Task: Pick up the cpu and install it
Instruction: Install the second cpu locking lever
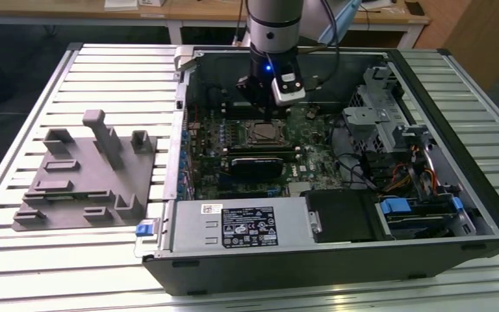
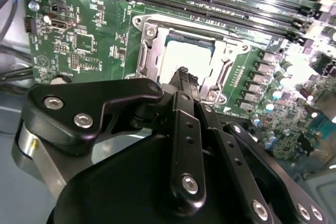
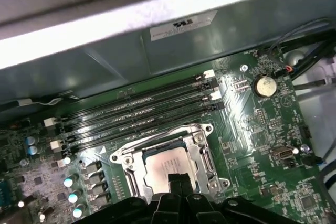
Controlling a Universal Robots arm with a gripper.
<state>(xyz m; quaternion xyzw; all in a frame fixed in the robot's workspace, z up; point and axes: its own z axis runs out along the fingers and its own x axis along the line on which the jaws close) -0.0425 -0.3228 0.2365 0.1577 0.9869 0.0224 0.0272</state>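
The claw (image 2: 182,77) hangs with fingers pressed together, holding nothing. Directly beneath its tips the cpu (image 3: 167,165) lies flat in the motherboard socket (image 3: 126,158), retention frame open around it, inside the computer case (image 1: 457,247).

We see a white-and-black printed label (image 1: 249,226) on top of the silver power supply (image 1: 236,224) at the front of the open computer case (image 1: 336,260) in the exterior view, with a small code square at one corner, but we cannot make out its characters. In the first wrist view we note a pale sticker (image 3: 182,23) on the grey case wall (image 3: 157,51) above the green motherboard (image 3: 262,129); its print is likewise illegible.
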